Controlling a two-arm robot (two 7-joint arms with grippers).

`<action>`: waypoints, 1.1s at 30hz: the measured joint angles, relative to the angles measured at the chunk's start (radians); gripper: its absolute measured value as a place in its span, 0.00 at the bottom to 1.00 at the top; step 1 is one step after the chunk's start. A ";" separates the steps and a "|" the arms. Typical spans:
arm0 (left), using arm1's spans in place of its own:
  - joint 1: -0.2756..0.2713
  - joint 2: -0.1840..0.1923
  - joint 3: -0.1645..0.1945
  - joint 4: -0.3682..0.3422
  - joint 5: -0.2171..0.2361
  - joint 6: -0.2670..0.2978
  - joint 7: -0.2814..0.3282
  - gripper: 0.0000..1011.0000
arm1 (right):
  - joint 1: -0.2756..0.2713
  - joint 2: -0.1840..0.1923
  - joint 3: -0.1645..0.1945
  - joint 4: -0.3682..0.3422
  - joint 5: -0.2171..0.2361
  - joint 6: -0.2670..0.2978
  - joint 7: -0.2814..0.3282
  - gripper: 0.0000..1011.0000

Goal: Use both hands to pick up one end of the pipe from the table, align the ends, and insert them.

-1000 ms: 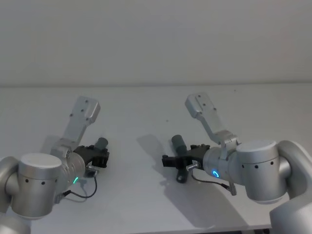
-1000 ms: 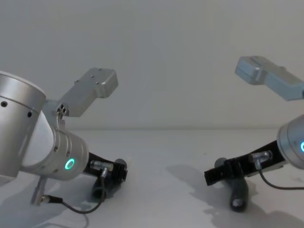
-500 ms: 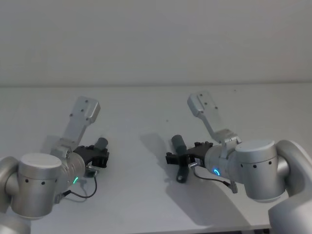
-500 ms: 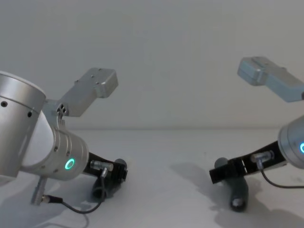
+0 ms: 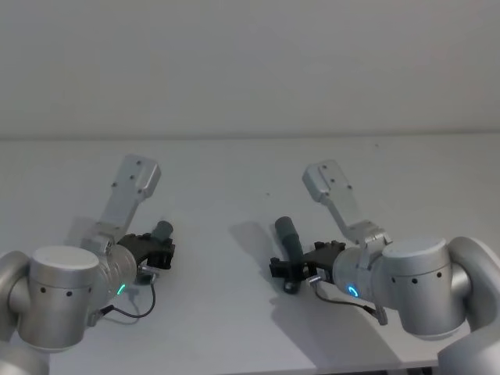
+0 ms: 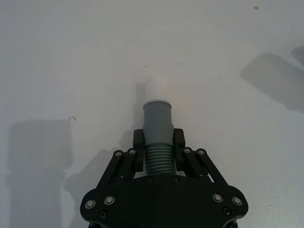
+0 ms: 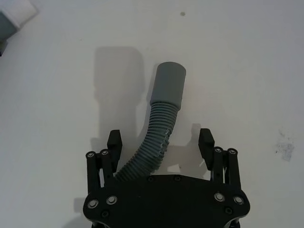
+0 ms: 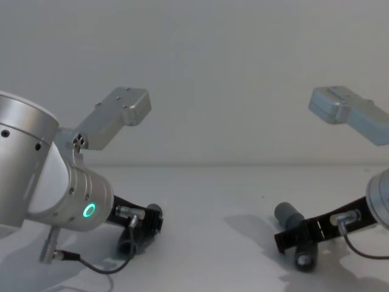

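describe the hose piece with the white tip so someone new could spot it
On the white table, look to the robot's left side, where the left gripper is shut on a short ribbed grey hose piece. Its white plug tip sets it apart from the all-grey piece by the right gripper.

It looks like a robot test bench in a lab: a plain matte white table (image 5: 226, 172) spans the lower half of the head view, a blank pale wall (image 5: 250, 62) the upper half.

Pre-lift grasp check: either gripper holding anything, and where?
Left gripper: shut on the white-tipped hose piece, at its ribs behind the collar. Right gripper: open astride the other hose piece, holding nothing.
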 joint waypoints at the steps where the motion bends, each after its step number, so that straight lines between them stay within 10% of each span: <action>1: 0.000 0.000 0.000 0.000 0.000 0.000 0.000 0.32 | -0.003 0.001 0.000 -0.003 0.000 0.002 0.002 0.96; 26: 0.000 0.000 0.000 0.000 0.000 0.000 0.000 0.32 | -0.025 0.011 -0.001 -0.022 -0.002 0.021 0.011 0.27; 33: 0.000 0.000 0.000 0.000 0.000 0.000 0.000 0.32 | -0.027 0.011 -0.001 -0.023 -0.002 0.023 0.011 0.21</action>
